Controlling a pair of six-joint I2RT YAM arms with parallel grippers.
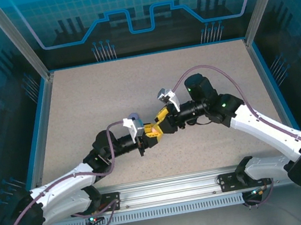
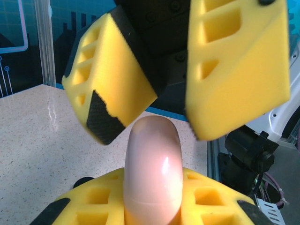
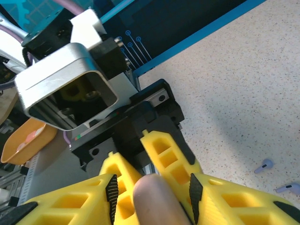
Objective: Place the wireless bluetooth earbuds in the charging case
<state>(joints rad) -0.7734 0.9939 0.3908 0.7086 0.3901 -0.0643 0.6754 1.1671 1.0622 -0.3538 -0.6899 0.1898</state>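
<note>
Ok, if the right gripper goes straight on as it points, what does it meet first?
The pink case held by the left gripper; it sits between the right fingers, though depth is unclear.

White arms, black joints, purple cables, yellow latticed gripper fingers with black pads

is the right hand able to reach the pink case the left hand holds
Probably yes: the pink case pokes out of the left hand, and the right hand has a finger either side.

Right fingers straddle the pink case; far table open.
</note>
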